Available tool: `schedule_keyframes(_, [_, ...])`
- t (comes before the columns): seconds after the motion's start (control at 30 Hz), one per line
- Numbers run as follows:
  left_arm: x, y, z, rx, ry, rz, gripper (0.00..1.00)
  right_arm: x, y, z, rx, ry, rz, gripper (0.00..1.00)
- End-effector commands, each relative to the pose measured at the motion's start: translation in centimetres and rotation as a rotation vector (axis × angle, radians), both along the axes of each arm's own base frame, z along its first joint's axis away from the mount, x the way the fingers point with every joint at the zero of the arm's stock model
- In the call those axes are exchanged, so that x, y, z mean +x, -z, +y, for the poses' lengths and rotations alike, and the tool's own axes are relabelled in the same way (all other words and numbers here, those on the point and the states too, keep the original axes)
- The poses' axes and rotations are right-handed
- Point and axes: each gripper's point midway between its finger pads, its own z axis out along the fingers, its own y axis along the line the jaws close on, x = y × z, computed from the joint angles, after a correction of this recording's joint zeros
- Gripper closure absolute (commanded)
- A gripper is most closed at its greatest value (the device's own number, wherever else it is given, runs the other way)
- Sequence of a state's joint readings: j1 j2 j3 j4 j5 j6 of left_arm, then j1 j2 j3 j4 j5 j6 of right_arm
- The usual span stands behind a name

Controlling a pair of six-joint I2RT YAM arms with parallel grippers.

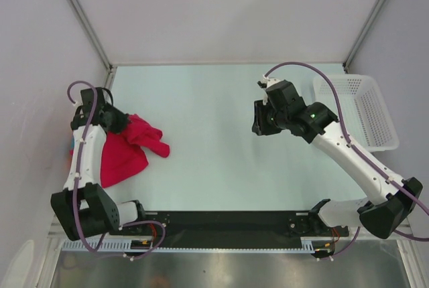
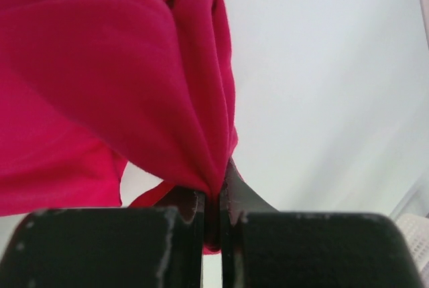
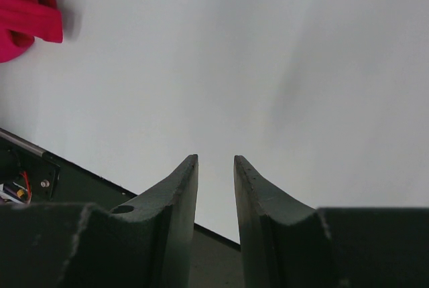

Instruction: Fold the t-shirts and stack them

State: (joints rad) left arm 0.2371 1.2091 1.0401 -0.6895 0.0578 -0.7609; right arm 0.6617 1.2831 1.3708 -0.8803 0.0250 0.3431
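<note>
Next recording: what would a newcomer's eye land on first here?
A red shirt lies bunched on the table's left side, a fold pinched in the left end effector. The right end effector hangs open and empty right of centre, near a white basket at the right edge.

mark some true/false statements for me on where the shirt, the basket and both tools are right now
1. The left tool is shut on a fold of the red t-shirt. True.
2. The right tool holds cloth. False: its jaws stand apart with nothing between them, over bare table.
3. The red t-shirt lies in the white basket. False: it sits bunched on the left side of the table, while the white basket is at the right edge.
4. The white basket stands on the right arm's side of the table. True.
</note>
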Motion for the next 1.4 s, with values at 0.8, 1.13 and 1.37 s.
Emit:
schedule_keyframes(0.8, [-0.5, -9.7, 3.0, 0.056, 0.22, -0.116, 1.0, 1.8, -3.3, 1.3, 0.023, -0.017, -0.083, 0.66])
schedule_keyframes(1.13, [-5.7, -8.5, 4.8, 0.059, 0.14, -0.09, 1.0, 1.9, -2.7, 2.2, 0.027, -0.047, -0.057, 0.67])
schedule_keyframes(1.37, [-7.8, -7.4, 5.5, 0.009, 0.006, -0.112, 1.0, 1.9, -2.1, 2.2, 0.018, -0.05, -0.047, 0.67])
